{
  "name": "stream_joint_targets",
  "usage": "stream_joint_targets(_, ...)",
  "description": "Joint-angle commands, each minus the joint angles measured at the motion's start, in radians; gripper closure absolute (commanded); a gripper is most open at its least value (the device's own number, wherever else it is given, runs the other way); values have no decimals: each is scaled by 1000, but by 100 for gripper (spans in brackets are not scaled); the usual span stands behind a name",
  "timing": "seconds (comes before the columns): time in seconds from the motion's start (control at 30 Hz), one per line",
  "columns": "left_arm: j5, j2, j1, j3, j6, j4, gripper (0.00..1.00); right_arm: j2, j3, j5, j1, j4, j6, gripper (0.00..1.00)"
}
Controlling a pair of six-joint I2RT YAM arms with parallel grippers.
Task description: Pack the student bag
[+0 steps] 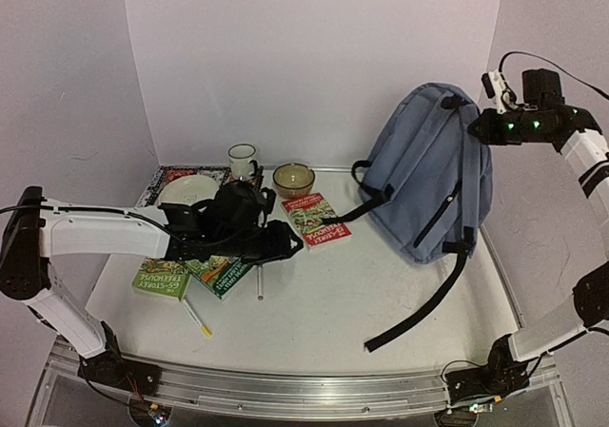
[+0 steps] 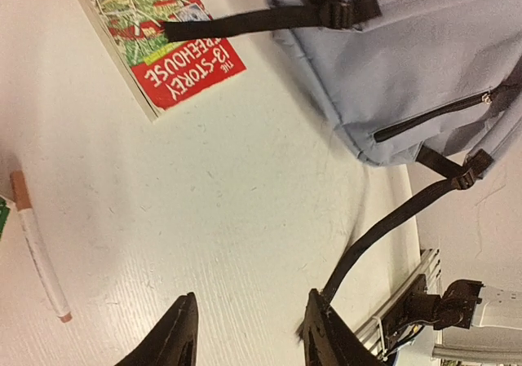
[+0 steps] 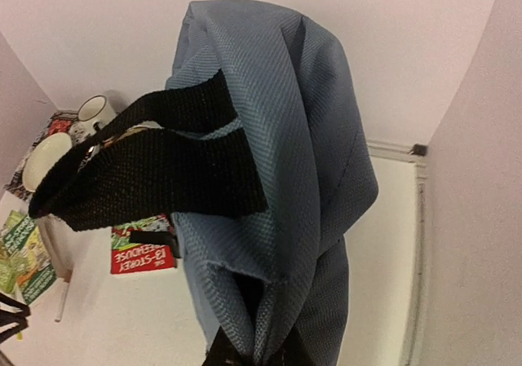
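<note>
My right gripper is clamped shut on the student bag, pinching a fold of grey-blue fabric at the bag's top edge. In the right wrist view the cloth runs straight down into my jaws at 6 o'clock, and it hides most of my fingers. The bag hangs from that pinch, upright and leaning a little. Its lower end is down on the white table, over at the table's 3 o'clock side in the top view. Its black carry handle flops out toward 9 o'clock in the right wrist view, just above my grip.

My left gripper has its jaws partly apart with only bare table showing between them. It holds nothing and touches nothing that I can see. In the top view it sits left of the table's middle, and the bag lies at about 2 o'clock from it, well apart.

A red "13-Storey Treehouse" book lies flat between this gripper and the bag, at about 1 o'clock from my fingertips. One short bag strap lies across its right edge. The long loose strap trails from the bag's base toward the near edge. In the left wrist view it seems to run toward one fingertip, but the top view shows it apart from the gripper. A marker lies on the table at 9 o'clock in the left wrist view, near my jaws but not touching them.
</note>
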Motion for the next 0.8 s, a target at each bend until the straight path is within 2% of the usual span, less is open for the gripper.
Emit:
stream_joint_targets(0.0, -47, -85, 30, -47, 1, -12, 52, -68, 122, 270, 11, 24, -183, 100)
stream_joint_targets(0.13, -58, -115, 48, -83, -13, -14, 45, -118, 90, 419, 85, 70, -272, 100)
stream_joint_targets(0.23, -58, -128, 56, -104, -25, -14, 39, -180, -39, 496, 190, 138, -330, 100)
stream_joint_targets(0.37, -57, -140, 60, -127, -45, -15, 33, -222, -224, 518, 301, 155, -330, 100)
stream_joint_targets(0.63, -69, -184, 61, -172, -72, -15, 26, -245, -565, 460, 522, 169, -142, 100)
stream_joint_targets(0.77, -75, -205, 61, -193, -83, -15, 23, -203, -678, 440, 696, 172, -12, 100)
